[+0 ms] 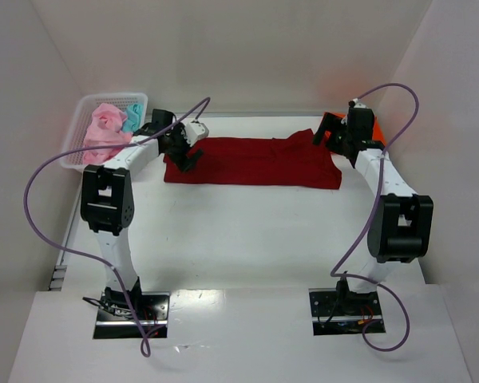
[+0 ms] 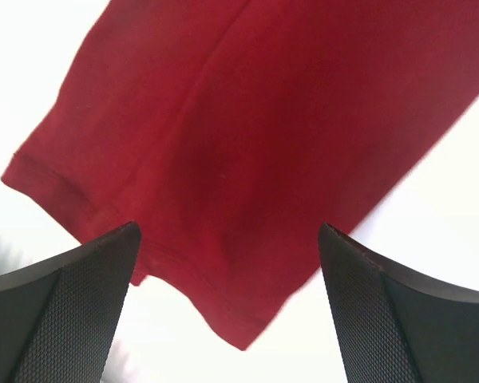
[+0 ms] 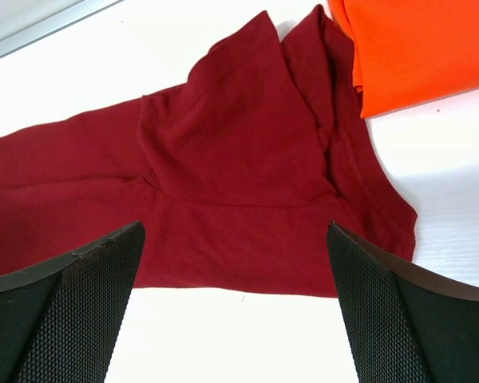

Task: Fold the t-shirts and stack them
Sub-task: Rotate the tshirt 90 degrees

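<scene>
dark red t-shirt (image 1: pixel 251 162) flat, basket (image 1: pixel 112 97) seen only overhead

The red shirt (image 1: pixel 255 162) is matt knit cloth, soft, with stitched hems and shallow creases. At its 3 o'clock end the orange shirt (image 3: pixel 415 48) is smoother matt cloth. The table (image 1: pixel 239 231) is white, smooth and matt. At its 10 o'clock the basket (image 1: pixel 112 97) is white plastic mesh, holding crumpled pink shirts (image 1: pixel 104 132) and a teal shirt (image 1: pixel 132 118), both soft cloth. The left gripper (image 2: pixel 227 239) and right gripper (image 3: pixel 235 235) have black pads (image 2: pixel 72 319) with a fine, rough dimpled grain. At 6 o'clock the base plates (image 1: pixel 156 307) look dark and glossy
</scene>
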You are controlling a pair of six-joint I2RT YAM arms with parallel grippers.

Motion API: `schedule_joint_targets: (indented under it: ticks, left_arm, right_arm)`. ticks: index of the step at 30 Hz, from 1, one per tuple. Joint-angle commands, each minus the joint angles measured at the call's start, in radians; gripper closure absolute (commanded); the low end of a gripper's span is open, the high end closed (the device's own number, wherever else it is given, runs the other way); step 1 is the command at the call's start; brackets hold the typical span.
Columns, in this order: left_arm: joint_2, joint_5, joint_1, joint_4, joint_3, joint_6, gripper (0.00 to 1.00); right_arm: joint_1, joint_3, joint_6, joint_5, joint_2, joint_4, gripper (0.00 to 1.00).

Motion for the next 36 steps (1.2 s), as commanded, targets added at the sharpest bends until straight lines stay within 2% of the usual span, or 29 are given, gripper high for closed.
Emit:
schedule_joint_targets:
  ticks: [1, 4, 6, 9, 11, 21, 28, 31, 36]
  left_arm:
    - [0.041, 0.013, 0.013, 0.070, 0.042, 0.109, 0.01]
    - [0.093, 0.013, 0.022, 0.070, 0.098, 0.132, 0.01]
    - [0.135, 0.042, 0.022, 0.015, 0.154, 0.170, 0.01]
    - [0.170, 0.122, 0.034, -0.067, 0.191, 0.225, 0.01]
    - [0.181, 0.122, 0.034, -0.088, 0.191, 0.242, 0.01]
    - [0.181, 0.027, 0.043, -0.136, 0.158, 0.241, 0.01]
    - [0.181, -0.068, 0.043, -0.125, 0.158, 0.170, 0.01]
    - [0.181, -0.140, 0.034, -0.137, 0.158, 0.170, 0.01]
    - [0.168, -0.183, 0.034, -0.164, 0.133, 0.170, 0.01]
  right_arm:
    - [0.004, 0.009, 0.014, -0.007, -0.013, 0.013, 0.00]
    - [0.004, 0.009, 0.034, -0.019, 0.017, 0.013, 0.00]
    - [0.004, 0.020, 0.053, -0.010, 0.060, 0.013, 0.00]
    - [0.047, 0.056, 0.079, 0.071, 0.103, -0.008, 0.00]
    - [0.072, 0.089, 0.090, 0.143, 0.141, -0.021, 0.00]
    - [0.153, 0.182, 0.212, 0.207, 0.335, -0.031, 0.00]
    - [0.162, 0.204, 0.245, 0.225, 0.375, -0.022, 0.00]
    - [0.162, 0.225, 0.254, 0.225, 0.387, -0.042, 0.00]
    - [0.162, 0.245, 0.254, 0.225, 0.396, -0.042, 0.00]
